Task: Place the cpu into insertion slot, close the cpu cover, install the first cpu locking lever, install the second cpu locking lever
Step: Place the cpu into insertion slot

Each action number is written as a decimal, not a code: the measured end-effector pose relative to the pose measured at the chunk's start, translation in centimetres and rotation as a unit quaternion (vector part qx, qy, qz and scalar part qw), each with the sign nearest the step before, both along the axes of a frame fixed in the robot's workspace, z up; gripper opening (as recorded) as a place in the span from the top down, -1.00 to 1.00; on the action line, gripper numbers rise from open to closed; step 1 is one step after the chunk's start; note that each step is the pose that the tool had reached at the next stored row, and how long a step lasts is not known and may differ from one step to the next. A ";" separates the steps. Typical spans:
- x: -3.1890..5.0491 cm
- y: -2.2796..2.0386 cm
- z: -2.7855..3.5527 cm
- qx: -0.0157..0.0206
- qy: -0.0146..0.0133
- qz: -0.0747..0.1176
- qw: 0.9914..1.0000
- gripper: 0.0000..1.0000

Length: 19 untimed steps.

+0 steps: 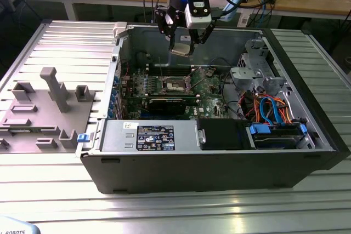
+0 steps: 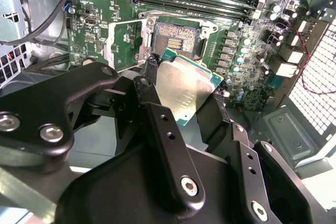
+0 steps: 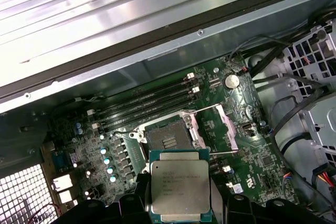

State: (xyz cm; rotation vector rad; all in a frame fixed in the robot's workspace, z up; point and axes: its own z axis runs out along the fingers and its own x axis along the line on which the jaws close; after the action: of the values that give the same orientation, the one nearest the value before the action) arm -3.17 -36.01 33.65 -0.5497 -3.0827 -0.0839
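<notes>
My gripper [image 1: 182, 42] hangs over the open computer case, shut on the cpu [image 1: 181, 48], a flat square chip with a silver-grey top. The chip shows in both wrist views [image 2: 186, 85] [image 3: 178, 187], clamped at two opposite edges by black fingers [image 2: 218, 98]. It floats well above the green motherboard [image 1: 211, 89], apart from it. The insertion slot [image 1: 176, 84] [image 2: 176, 38] [image 3: 168, 140] lies bare, its dark centre showing. The cpu cover [image 3: 223, 124] [image 2: 123, 40] stands swung open beside the slot. Two thin wire levers [image 3: 202, 109] stand loose at the socket's edges.
Memory slots [image 3: 147, 103] run along one side of the socket. A long black card [image 1: 164, 105] lies in front of it, then the labelled power supply [image 1: 156, 137]. A drive cage with blue and orange cables [image 1: 274, 113] fills the exterior view's right. A grey fixture [image 1: 44, 108] sits outside the case.
</notes>
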 end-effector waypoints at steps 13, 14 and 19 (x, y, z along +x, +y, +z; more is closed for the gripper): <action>0.00 0.00 0.00 0.000 0.000 -0.005 1.000 -0.08; 0.00 0.00 0.00 0.000 0.000 -0.006 1.000 -0.08; 0.00 0.00 0.00 0.000 0.000 -0.008 1.000 -0.08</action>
State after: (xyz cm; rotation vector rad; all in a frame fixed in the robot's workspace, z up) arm -3.17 -36.01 33.64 -0.5731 -3.0789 -0.0841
